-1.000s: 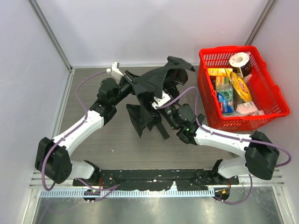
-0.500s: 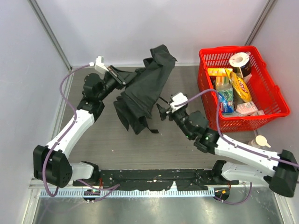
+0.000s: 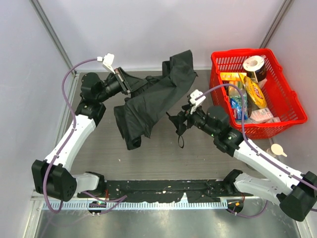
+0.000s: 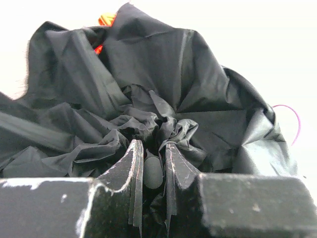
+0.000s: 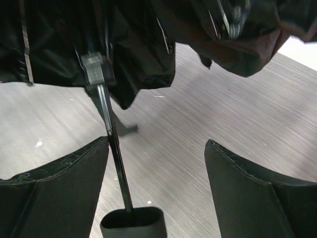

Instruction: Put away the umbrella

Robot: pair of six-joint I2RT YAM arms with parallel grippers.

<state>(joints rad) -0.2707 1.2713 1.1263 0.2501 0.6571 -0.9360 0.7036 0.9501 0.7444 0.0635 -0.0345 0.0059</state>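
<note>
Grey table [image 3: 163,158] – left arm [image 3: 74,136] holds umbrella [image 3: 148,101] aloft, right arm [image 3: 257,158] outstretched

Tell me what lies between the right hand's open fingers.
The umbrella's shaft and handle, close beside one finger, over bare table, seen in the right wrist view.

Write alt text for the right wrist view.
Open jaws of the right gripper flank the thin shaft of a black umbrella, which rises from the handle at bottom centre into crumpled fabric across the top. A grey brushed table lies behind.
</note>
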